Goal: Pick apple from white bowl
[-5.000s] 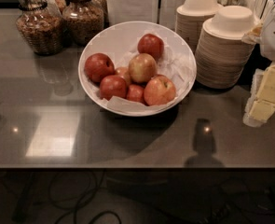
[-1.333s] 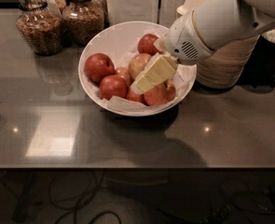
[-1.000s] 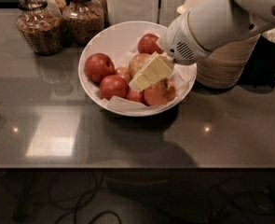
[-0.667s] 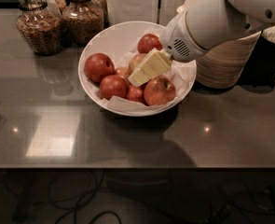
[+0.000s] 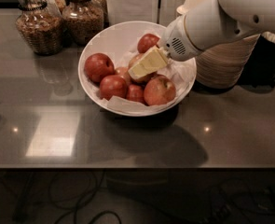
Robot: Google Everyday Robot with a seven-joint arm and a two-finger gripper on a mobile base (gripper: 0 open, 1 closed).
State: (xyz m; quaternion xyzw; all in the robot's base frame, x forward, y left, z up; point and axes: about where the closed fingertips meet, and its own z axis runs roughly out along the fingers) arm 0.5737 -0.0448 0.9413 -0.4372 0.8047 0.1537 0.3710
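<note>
Inside the white bowl [image 5: 111,34], the gripper [image 5: 135,72] overlaps the apple [image 5: 134,59].

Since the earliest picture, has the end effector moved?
Yes. The end effector moved left, from beside the stacked bowls to over the white bowl.
</note>
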